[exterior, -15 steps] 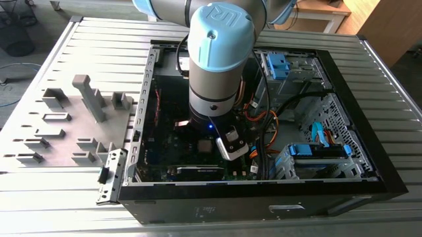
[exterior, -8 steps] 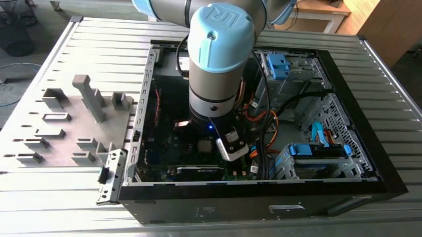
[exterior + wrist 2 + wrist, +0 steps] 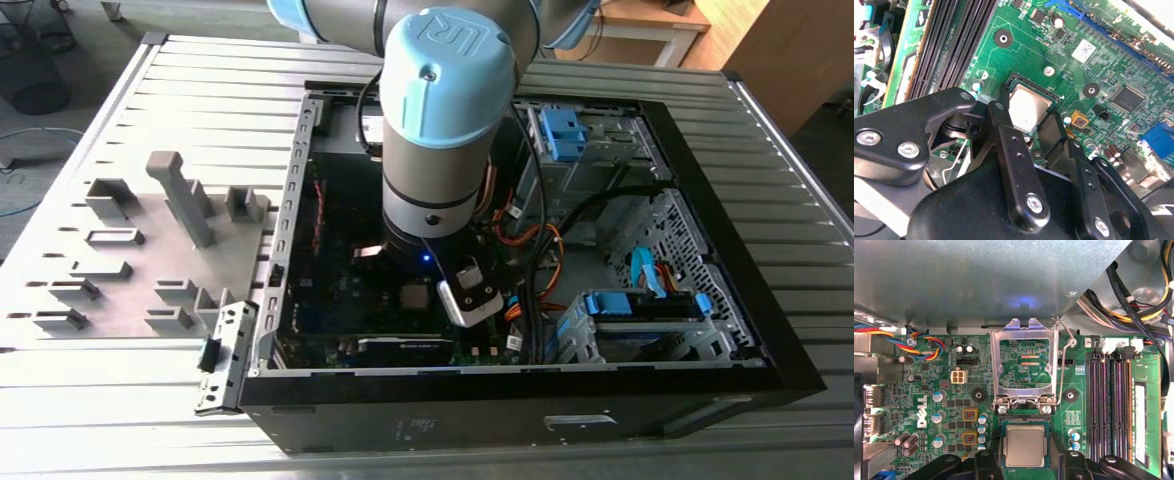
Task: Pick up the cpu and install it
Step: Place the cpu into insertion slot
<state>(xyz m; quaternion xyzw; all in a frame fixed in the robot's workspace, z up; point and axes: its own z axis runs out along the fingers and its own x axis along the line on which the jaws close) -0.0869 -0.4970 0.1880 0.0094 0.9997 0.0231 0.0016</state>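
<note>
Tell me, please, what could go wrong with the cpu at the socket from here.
The cpu may sit slightly skewed in its socket; any tilt risks bent contacts. The hand is close around it, so lifting away could drag it. The load plate stands open, leaving the cpu unclamped.

We catch the cpu [image 3: 1025, 446] with its pale metal top, a dull satin sheen against the glossy green motherboard [image 3: 924, 385]. The load frame [image 3: 1024, 330] gleams, bare polished steel. The gripper [image 3: 1026, 120] is smooth matt black with bright metal screws. The table [image 3: 200, 80] is ribbed, satin aluminium. The holder blocks [image 3: 180, 200] look like matt grey plastic.
</note>
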